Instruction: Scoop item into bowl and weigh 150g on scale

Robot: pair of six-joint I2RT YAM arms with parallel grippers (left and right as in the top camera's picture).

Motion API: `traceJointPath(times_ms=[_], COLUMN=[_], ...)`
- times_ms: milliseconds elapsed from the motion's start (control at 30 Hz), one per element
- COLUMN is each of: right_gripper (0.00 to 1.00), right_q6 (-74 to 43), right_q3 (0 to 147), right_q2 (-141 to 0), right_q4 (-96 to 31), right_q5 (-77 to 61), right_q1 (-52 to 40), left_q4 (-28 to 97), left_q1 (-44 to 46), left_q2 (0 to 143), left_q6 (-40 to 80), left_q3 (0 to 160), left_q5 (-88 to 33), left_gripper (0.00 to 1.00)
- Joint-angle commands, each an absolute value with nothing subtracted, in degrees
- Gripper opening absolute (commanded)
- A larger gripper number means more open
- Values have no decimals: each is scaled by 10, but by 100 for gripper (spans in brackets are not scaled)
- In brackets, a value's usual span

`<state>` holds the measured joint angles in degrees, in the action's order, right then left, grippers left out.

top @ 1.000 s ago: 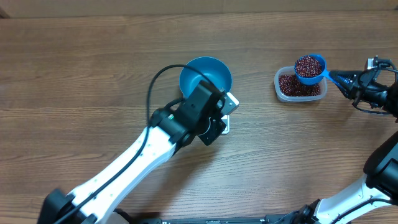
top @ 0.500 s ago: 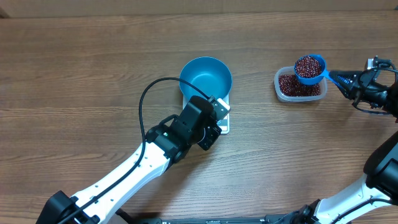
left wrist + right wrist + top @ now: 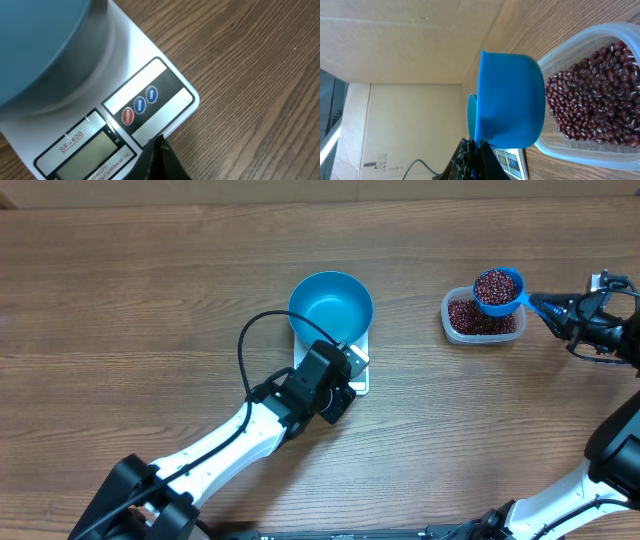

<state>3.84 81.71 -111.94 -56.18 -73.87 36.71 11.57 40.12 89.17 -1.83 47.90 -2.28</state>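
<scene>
The teal-blue bowl point(image 3: 331, 301) stands on the white scale point(image 3: 361, 383) and shows nothing inside it. In the left wrist view the bowl point(image 3: 35, 45) fills the upper left, and the scale point(image 3: 165, 95) shows its three buttons and its display. My left gripper point(image 3: 160, 141) is shut and holds nothing, its tip at the scale's front edge just below the buttons; from overhead it point(image 3: 345, 385) covers the scale's front. My right gripper point(image 3: 570, 310) is shut on the handle of a blue scoop point(image 3: 497, 289) heaped with beans point(image 3: 495, 284), held above the bean tub.
A clear plastic tub point(image 3: 450, 330) at the right holds more red-brown beans point(image 3: 600, 95). The scoop point(image 3: 512, 100) hangs over its far rim. My left arm's black cable point(image 3: 250, 340) loops left of the bowl. Cardboard boxes point(image 3: 410, 50) stand beyond the table.
My left gripper has come down at the scale's front edge, and its arm has swung lower. The right arm and the scoop have not moved.
</scene>
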Motion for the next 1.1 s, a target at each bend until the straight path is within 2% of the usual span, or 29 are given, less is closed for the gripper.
traceJointPath(times_ms=[0,1067], right_gripper=[4,4], right_q6=[44,46], right_q3=[815,815], right_q2=[-1118,-1118], right_q4=[-558,-556], right_q5=[-759,-759], right_q1=[370,370], left_q4=[109,21], left_q1=[401,379], left_q2=[900,970], left_q6=[-17,5], left_q3=[473,474], left_q5=[-13,19], left_gripper=[4,4])
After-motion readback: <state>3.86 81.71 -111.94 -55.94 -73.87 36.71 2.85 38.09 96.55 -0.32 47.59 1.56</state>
